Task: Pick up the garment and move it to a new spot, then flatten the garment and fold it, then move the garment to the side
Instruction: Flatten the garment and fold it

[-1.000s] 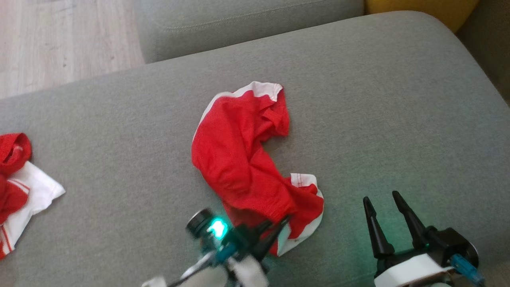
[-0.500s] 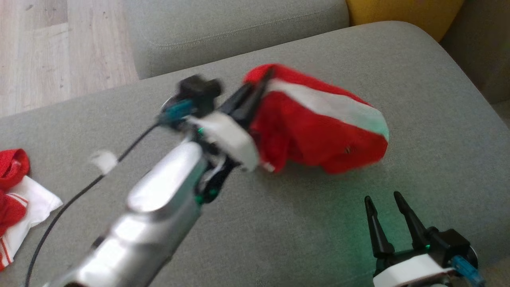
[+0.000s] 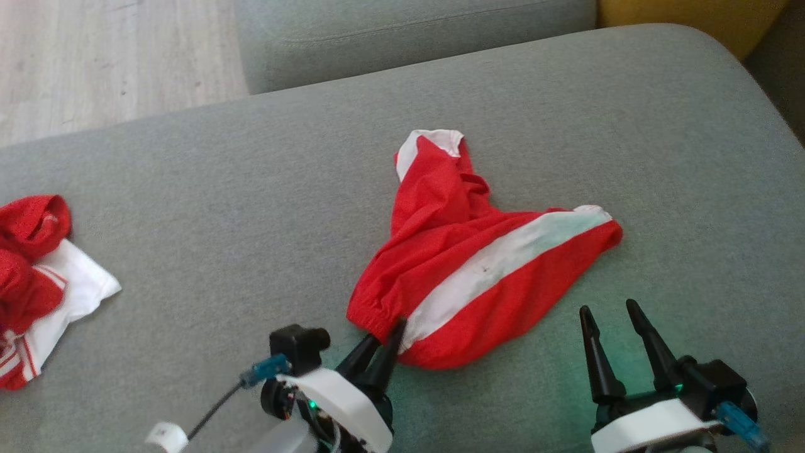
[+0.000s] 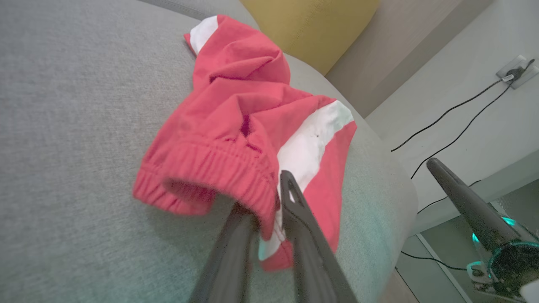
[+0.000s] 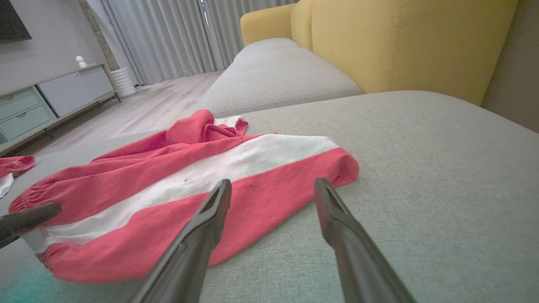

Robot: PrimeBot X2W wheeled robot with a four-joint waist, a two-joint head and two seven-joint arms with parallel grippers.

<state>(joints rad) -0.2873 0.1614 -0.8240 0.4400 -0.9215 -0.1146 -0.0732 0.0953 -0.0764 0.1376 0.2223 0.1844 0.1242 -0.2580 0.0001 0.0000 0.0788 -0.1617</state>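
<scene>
Red shorts (image 3: 478,270) lie on the grey sofa cushion (image 3: 188,189), their waistband caught by the left end effector (image 3: 388,331).

At the cushion's far left edge sits a crumpled pile of red and white clothes (image 3: 38,277), well apart from the rest. Near the middle front, the left end effector is almost closed, with the elastic waistband edge pinched between its two dark fingers (image 4: 294,210). The shorts spread up and to the right from there, a broad white stripe (image 3: 503,258) running along one leg, the other leg bunched toward the back. Just right of the shorts, the right end effector (image 3: 608,306) hovers over bare cushion, fingers spread wide and holding nothing.
</scene>
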